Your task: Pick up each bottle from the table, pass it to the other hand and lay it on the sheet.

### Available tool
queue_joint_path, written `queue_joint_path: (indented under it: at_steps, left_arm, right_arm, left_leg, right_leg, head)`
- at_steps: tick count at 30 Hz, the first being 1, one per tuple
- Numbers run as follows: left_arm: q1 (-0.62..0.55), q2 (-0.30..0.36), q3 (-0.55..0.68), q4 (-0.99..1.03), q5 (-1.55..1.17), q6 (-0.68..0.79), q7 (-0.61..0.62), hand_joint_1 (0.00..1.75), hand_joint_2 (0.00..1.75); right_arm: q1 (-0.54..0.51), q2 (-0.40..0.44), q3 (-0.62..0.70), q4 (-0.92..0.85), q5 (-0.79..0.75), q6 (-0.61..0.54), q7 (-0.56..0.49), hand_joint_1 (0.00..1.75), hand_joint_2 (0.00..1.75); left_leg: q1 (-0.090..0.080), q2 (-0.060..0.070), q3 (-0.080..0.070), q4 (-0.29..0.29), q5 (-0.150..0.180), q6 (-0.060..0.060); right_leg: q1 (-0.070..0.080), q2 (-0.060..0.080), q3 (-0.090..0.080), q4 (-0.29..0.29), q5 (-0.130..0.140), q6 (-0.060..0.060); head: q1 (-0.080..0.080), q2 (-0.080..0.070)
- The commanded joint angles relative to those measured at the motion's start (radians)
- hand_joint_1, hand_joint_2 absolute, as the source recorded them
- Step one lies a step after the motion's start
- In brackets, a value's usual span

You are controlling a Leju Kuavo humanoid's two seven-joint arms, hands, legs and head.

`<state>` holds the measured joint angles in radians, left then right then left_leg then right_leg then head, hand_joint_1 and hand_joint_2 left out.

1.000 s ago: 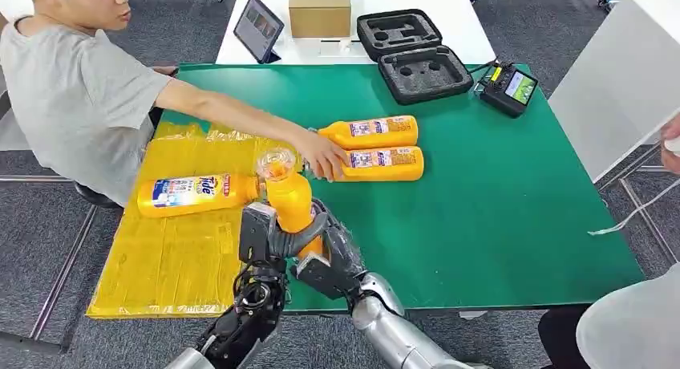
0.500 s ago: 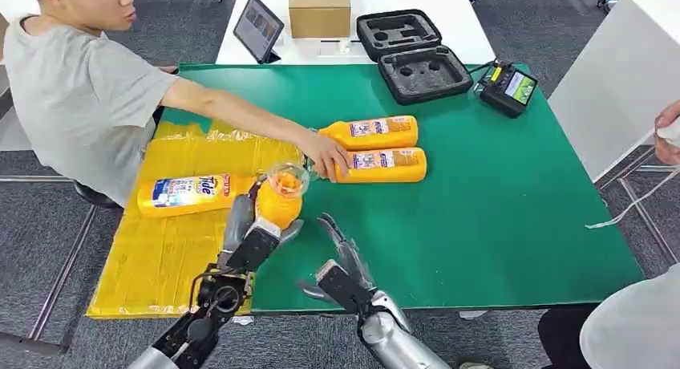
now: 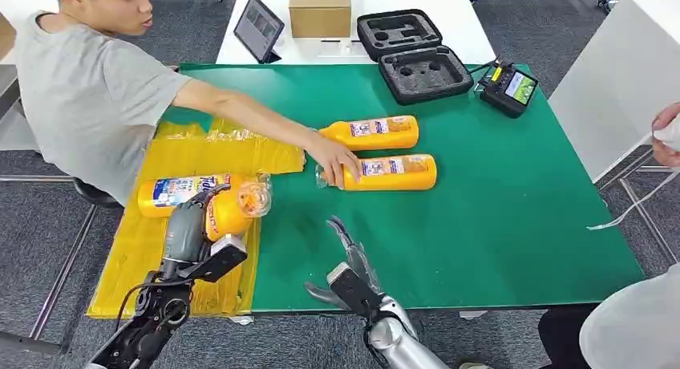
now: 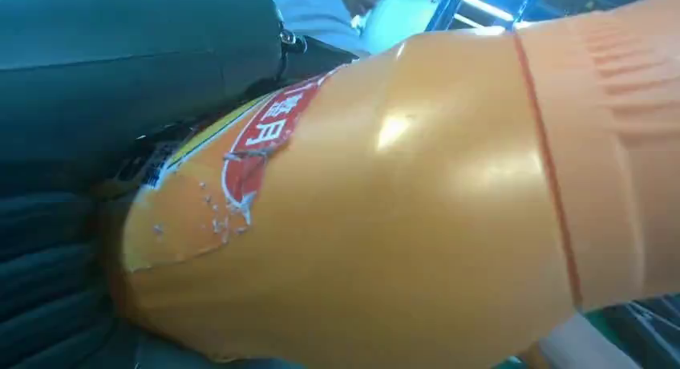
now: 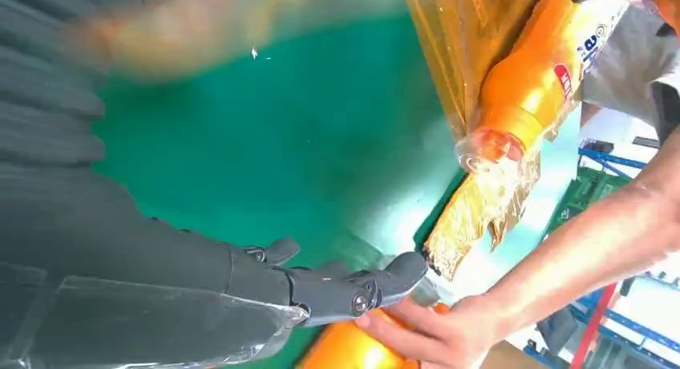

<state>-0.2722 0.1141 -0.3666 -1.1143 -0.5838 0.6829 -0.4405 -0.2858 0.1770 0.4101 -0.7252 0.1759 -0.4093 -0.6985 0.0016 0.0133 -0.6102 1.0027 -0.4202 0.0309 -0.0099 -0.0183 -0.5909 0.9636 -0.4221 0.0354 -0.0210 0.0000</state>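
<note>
My left hand (image 3: 186,229) grips an orange bottle (image 3: 232,211) and holds it on its side over the yellow sheet (image 3: 160,265), clear cap toward the table's middle. In the left wrist view the bottle (image 4: 385,208) sits against my fingers (image 4: 72,249). A Tide bottle (image 3: 180,194) lies on the sheet just behind it. My right hand (image 3: 346,266) hangs open over the green table (image 3: 497,208) near its front edge, fingers (image 5: 345,289) spread, holding nothing. Two more orange bottles lie mid-table, the far one (image 3: 370,132) and the near one (image 3: 393,172).
A person seated at the left reaches across, a hand (image 3: 333,156) on the near bottle's neck. At the back stand a tablet (image 3: 258,28), a cardboard box (image 3: 319,8), a black foam case (image 3: 413,54) and a small device (image 3: 508,88). Another person stands at the right.
My right hand drew back from the bottle, already open. My left hand carried the bottle leftward over the sheet and tipped it sideways. The person slid the near bottle slightly right.
</note>
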Motion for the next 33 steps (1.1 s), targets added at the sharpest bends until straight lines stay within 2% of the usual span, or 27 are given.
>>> queue_joint_path:
  at_steps: [1,10,12,15,16,22,28,33]
  left_arm:
    - [-0.062,0.041,0.003,0.074,-0.275,-0.069,0.129,1.75,1.75]
    - [-0.078,0.046,0.004,0.107,-0.287,-0.111,0.120,1.75,1.75]
    - [-0.053,0.052,0.004,0.098,-0.289,-0.113,0.118,1.75,1.75]
    - [-0.010,0.056,-0.020,0.081,-0.374,-0.130,0.152,1.75,1.75]
    - [-0.018,0.052,-0.035,0.103,-0.420,-0.133,0.170,1.75,1.75]
    - [-0.076,0.017,-0.069,0.297,-0.562,-0.130,0.234,1.75,1.75]
    - [-0.105,0.001,-0.077,0.333,-0.613,-0.166,0.262,1.75,1.75]
    - [-0.041,0.024,-0.075,0.305,-0.657,-0.172,0.278,1.75,1.75]
  right_arm:
    - [-0.025,0.005,-0.027,0.028,-0.013,0.005,0.000,0.00,1.75]
    - [-0.037,0.006,-0.038,0.033,-0.017,0.020,0.000,0.00,1.75]
    - [-0.036,0.001,-0.035,0.032,-0.016,0.034,0.000,0.00,1.75]
    - [-0.028,-0.003,-0.029,0.028,-0.014,0.043,0.000,0.00,1.75]
    - [-0.032,0.000,-0.026,0.034,-0.014,0.049,0.000,0.00,1.75]
    - [-0.026,-0.005,-0.028,0.030,-0.031,0.055,0.000,0.00,1.75]
    - [0.002,-0.028,-0.038,-0.013,-0.045,0.058,0.000,0.00,1.75]
    - [0.036,-0.039,-0.053,-0.038,-0.042,0.045,0.000,0.00,1.75]
  left_leg:
    - [0.001,-0.001,0.003,0.000,-0.001,-0.002]
    - [0.000,0.000,0.001,0.000,0.000,-0.001]
    - [0.001,0.000,0.005,0.000,-0.002,-0.002]
    - [0.000,0.001,0.003,-0.001,-0.001,-0.001]
    - [0.000,0.001,0.006,-0.001,-0.002,-0.002]
    - [0.000,-0.001,0.003,-0.001,0.000,-0.001]
    - [0.000,-0.003,0.005,-0.001,0.000,-0.001]
    - [0.000,0.000,0.007,-0.002,0.000,-0.002]
  right_leg:
    - [0.001,0.001,0.003,0.000,-0.001,-0.001]
    - [0.000,0.001,0.001,0.000,0.000,-0.001]
    - [0.000,0.002,0.004,0.000,-0.002,-0.001]
    - [0.000,0.002,0.002,-0.001,0.000,-0.001]
    - [0.000,0.003,0.005,-0.001,-0.001,-0.001]
    - [0.000,0.000,0.003,-0.001,0.000,-0.001]
    - [0.000,-0.001,0.004,-0.001,-0.001,-0.001]
    - [0.000,0.002,0.006,-0.001,0.000,-0.001]
  head:
    - [0.000,0.000]
    - [0.000,0.000]
    - [0.000,0.000]
    - [0.000,0.000]
    - [0.000,0.000]
    - [0.000,0.000]
    - [0.000,0.000]
    - [0.000,0.000]
